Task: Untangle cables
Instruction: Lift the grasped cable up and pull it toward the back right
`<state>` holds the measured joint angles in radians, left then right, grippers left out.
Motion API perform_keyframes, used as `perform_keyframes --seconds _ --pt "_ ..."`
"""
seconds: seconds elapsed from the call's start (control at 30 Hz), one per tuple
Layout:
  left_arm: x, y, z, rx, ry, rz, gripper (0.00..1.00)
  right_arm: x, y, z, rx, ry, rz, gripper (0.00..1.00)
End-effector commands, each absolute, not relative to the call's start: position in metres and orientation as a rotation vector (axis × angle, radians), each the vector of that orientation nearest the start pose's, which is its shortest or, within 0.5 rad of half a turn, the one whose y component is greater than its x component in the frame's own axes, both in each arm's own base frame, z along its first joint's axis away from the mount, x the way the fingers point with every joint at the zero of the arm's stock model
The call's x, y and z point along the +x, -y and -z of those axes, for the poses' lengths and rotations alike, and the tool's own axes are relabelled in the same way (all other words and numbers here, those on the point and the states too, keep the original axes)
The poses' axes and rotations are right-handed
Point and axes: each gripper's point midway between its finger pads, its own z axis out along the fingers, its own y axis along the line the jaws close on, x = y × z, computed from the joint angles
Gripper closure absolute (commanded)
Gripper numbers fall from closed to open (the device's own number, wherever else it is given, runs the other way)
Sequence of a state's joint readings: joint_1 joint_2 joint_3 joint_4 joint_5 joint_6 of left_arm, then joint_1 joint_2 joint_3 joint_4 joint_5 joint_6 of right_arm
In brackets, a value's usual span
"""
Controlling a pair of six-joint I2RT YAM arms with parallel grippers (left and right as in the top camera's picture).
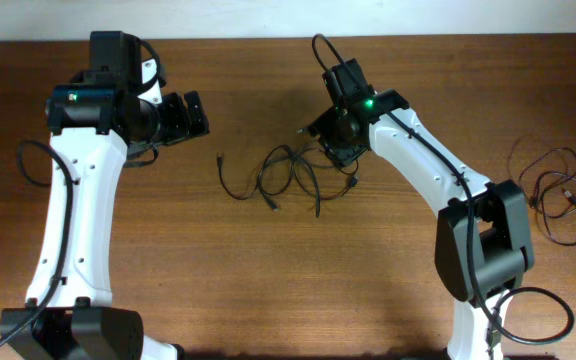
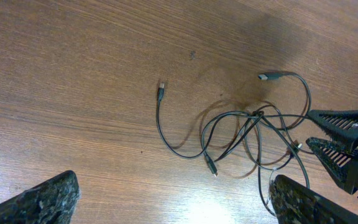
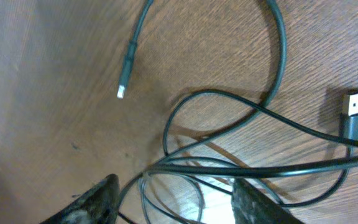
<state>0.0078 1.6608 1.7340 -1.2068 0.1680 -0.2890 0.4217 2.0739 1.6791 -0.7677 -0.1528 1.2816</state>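
Observation:
The cables (image 1: 290,175) lie as a loose knot of thin black loops on the wooden table, mid-table, with plug ends sticking out to the left (image 1: 220,158) and at the front (image 1: 273,206). My right gripper (image 1: 336,152) hangs over the knot's right side. In the right wrist view its fingers (image 3: 92,202) stand apart, and several cable strands (image 3: 229,168) run between them without being pinched. A USB plug (image 3: 356,112) lies to the right. My left gripper (image 1: 196,115) hovers wide open, left of the knot, with nothing in it (image 2: 173,208).
A separate thin dark cord (image 1: 558,195) lies in loose loops near the table's right edge. The right arm's base (image 1: 483,250) stands at the front right, the left arm's base (image 1: 68,325) at the front left. The table's far edge (image 1: 268,40) runs behind both grippers.

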Motion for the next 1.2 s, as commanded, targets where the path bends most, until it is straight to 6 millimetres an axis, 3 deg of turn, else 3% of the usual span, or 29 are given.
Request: perform_keyframes --seconds 0.0,0.2,0.27,0.3,0.4,0.47,0.67,0.83,0.97,1.1,1.17 --pt "0.389 0.024 -0.235 -0.357 -2.686 0.306 0.01 0.452 -0.228 -0.073 1.222 -2.623 -0.599 0.38" --pt "0.389 0.024 -0.235 -0.356 -2.686 0.306 0.01 0.455 -0.220 -0.048 1.234 -2.625 -0.504 0.63" --pt "0.389 0.024 -0.235 -0.356 -2.686 0.306 0.01 0.455 -0.221 -0.047 1.225 -2.629 -0.503 0.89" --pt "0.389 0.024 -0.235 -0.357 -2.686 0.306 0.01 0.457 -0.221 -0.048 1.188 -2.635 -0.508 0.96" --pt "0.389 0.024 -0.235 -0.356 -2.686 0.306 0.01 0.463 -0.225 -0.062 0.876 -2.686 -0.526 0.96" --pt "0.389 0.024 -0.235 -0.357 -2.686 0.306 0.01 0.462 -0.225 -0.076 0.799 -2.683 -0.531 0.96" --pt "0.389 0.024 -0.235 -0.357 -2.686 0.306 0.01 0.465 -0.227 -0.171 0.399 -2.551 -0.585 0.96" --pt "0.389 0.024 -0.235 -0.357 -2.686 0.306 0.01 0.444 -0.218 -0.258 0.219 -2.425 -0.614 0.96" --pt "0.389 0.024 -0.235 -0.356 -2.686 0.306 0.01 0.426 -0.212 -0.314 0.051 -2.352 -0.598 0.96" --pt "0.389 0.024 -0.235 -0.357 -2.686 0.306 0.01 0.407 -0.201 -0.353 -0.020 -2.348 -0.551 0.96" --pt "0.389 0.024 -0.235 -0.356 -2.686 0.306 0.01 0.397 -0.197 -0.359 -0.060 -2.365 -0.526 0.96"
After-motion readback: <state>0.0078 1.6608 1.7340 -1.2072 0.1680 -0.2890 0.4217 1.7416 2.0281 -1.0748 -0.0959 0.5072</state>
